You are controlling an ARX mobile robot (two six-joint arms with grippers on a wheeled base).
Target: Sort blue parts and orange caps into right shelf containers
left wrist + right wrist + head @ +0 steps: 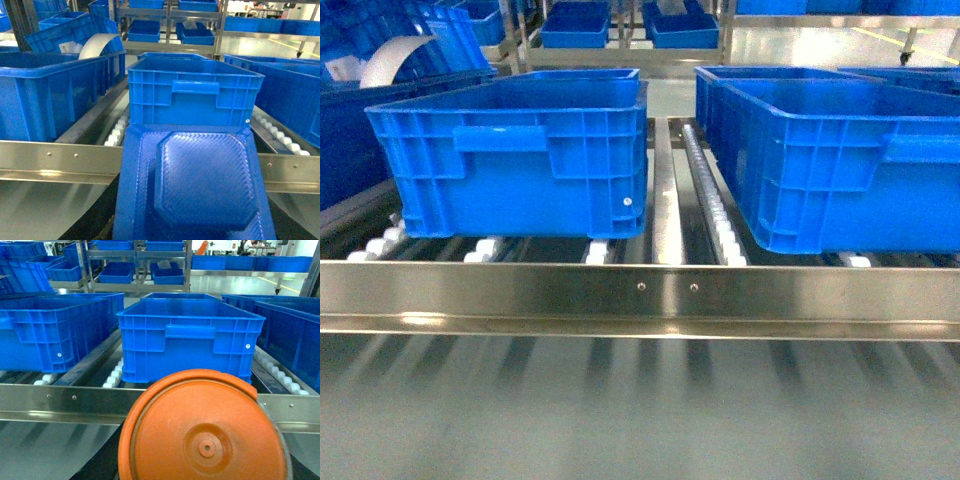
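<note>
Left wrist view, blue part [200,190] filling foreground, gripper state unclear, unseen.

A: What fills the foreground?
B: A blue part [200,187], its textured octagonal face turned to the camera.

A: What lies beyond it?
B: A crate [192,90] on the shelf [55,160], behind the steel front rail, with white rollers [116,132] beside it and another crate [45,92] at left.

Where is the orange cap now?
The orange cap fills the bottom of the right wrist view, in front of the shelf rail, facing a blue crate.
</note>
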